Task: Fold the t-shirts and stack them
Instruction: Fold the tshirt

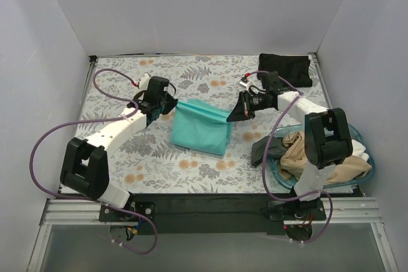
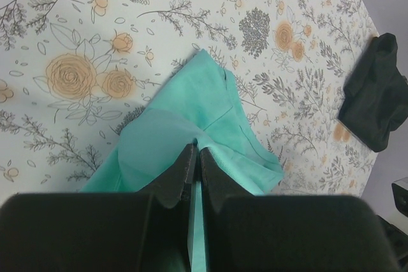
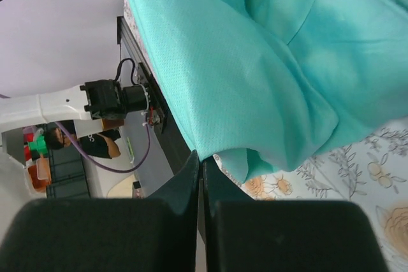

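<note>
A bright teal t-shirt [image 1: 203, 127] hangs in the middle of the table, stretched between both grippers. My left gripper [image 1: 171, 102] is shut on its left corner; the cloth shows pinched between the jaws in the left wrist view [image 2: 210, 119]. My right gripper [image 1: 233, 115] is shut on its right edge, and the teal cloth fills the right wrist view [image 3: 255, 62]. A black t-shirt [image 1: 285, 68] lies folded at the far right corner and shows in the left wrist view [image 2: 376, 93]. Tan [image 1: 299, 160], dark grey [image 1: 262, 151] and white [image 1: 361, 151] shirts lie in the basket.
A translucent blue basket [image 1: 366, 171] stands at the near right beside the right arm's base. The floral tablecloth [image 1: 127, 151] covers the table. White walls close in the left, back and right sides.
</note>
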You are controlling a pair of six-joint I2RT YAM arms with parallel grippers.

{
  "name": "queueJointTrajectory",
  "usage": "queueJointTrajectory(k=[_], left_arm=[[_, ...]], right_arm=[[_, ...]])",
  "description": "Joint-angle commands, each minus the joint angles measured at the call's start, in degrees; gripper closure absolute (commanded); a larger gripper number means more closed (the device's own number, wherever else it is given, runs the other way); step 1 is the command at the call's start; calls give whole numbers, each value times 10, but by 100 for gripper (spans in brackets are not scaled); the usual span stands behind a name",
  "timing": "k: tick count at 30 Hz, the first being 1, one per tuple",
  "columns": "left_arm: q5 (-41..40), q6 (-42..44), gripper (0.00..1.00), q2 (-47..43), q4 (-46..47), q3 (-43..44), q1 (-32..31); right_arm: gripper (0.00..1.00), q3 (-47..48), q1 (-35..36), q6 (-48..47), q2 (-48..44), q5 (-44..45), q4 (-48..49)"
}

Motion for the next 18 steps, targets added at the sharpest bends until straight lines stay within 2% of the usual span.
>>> queueJointTrajectory(k=[1,5,16,18], left_arm=[[-19,24,100,25,36,30,19],[-2,33,100,71,54,51,29],[32,49,100,176,64,114,38],[32,50,97,189,66,120,39]], right_arm=[[99,34,-10,-4,23,5,6],[99,51,-23,-1,49,38,9],[99,70,-45,13,122,44,47],[94,91,-49,14,134,41,47]])
